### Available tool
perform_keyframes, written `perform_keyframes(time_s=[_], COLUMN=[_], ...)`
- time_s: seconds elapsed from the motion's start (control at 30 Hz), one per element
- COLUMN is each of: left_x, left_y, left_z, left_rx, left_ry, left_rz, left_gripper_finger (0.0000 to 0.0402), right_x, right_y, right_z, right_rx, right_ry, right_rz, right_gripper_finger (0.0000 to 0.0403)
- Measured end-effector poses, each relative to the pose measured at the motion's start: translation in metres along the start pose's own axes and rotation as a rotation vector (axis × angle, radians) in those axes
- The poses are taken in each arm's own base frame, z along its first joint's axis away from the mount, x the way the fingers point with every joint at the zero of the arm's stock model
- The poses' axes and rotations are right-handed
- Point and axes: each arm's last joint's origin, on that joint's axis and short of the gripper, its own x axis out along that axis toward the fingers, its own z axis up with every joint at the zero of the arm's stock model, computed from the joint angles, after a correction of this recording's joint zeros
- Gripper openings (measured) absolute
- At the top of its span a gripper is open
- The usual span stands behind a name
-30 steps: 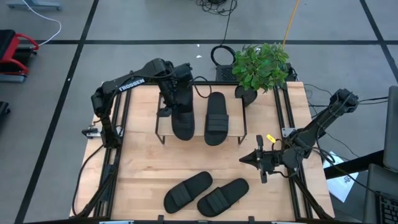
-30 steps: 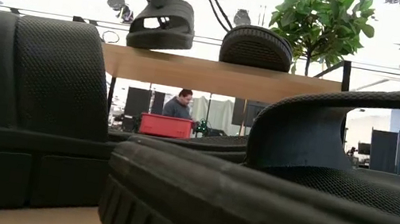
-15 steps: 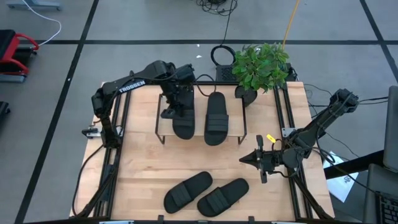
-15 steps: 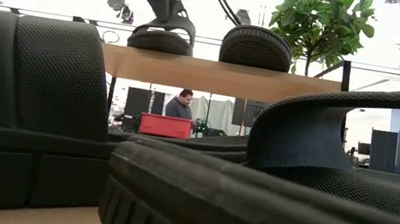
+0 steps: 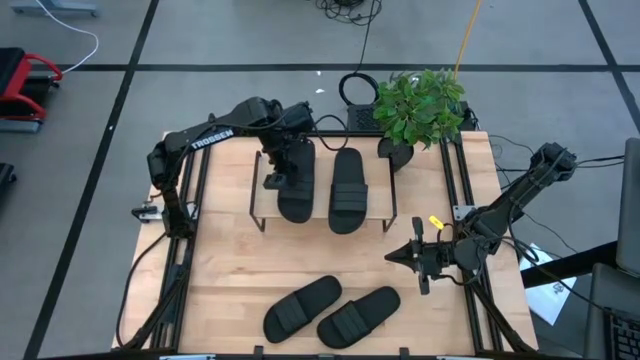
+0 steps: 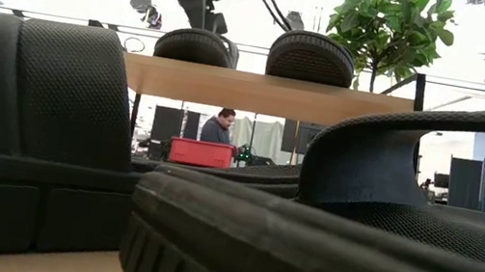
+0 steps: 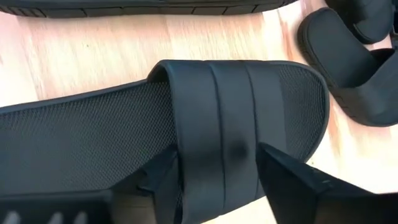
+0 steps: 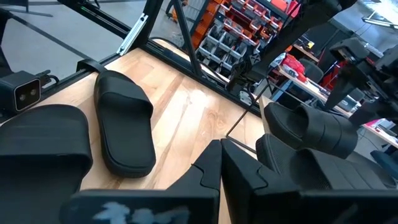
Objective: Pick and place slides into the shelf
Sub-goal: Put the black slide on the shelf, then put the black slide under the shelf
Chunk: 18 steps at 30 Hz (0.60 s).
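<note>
Two of the four slides lay side by side on the shelf (image 5: 375,215), the left slide (image 5: 295,190) and the right slide (image 5: 349,190) both flat on the light wooden plank with their long sides running from the back of the table toward the front. The left gripper (image 5: 277,172) hung right over the left slide's strap; in the left wrist view its fingers (image 7: 292,180) stood apart on either side of the ribbed strap, released and not pinching it. From table height the two soles (image 6: 197,48) showed resting on the plank, with the left gripper just above the one on the left. The other two slides lay on the table (image 5: 225,260) near its front edge, one (image 5: 302,306) beside the other (image 5: 358,315), both angled and touching or nearly touching. The right gripper (image 5: 395,258) waited above the right side of the table, well apart from the shelf, its fingers clenched on nothing. A potted plant (image 5: 420,105) stood at the back right corner.
</note>
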Motion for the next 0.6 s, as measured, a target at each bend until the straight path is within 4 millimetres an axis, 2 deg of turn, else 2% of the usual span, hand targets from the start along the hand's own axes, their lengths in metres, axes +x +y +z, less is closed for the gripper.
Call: perform_keyframes(time_s=[0.17, 0.3, 0.47, 0.6], left_x=[0.001, -0.001, -0.013, -0.03], left_y=[-0.001, -0.007, -0.026, -0.054], left_z=[0.0, 0.001, 0.005, 0.005], left_rx=[-0.024, 0.027, 0.141, 0.23], left_ry=[0.011, 0.033, 0.02, -0.019], left_rz=[0.015, 0.059, 0.144, 0.193], left_gripper_finger=[0.0251, 0.0278, 0.03, 0.0296], right_x=[0.0, 0.0, 0.0, 0.0], right_y=[0.0, 0.0, 0.0, 0.0], right_z=[0.0, 0.0, 0.0, 0.0], right_rx=[0.013, 0.014, 0.015, 0.017], right_ry=[0.0, 0.0, 0.0, 0.002], right_rz=[0.001, 0.0, 0.0, 0.001], right_gripper_finger=[0.0, 0.0, 0.0, 0.0])
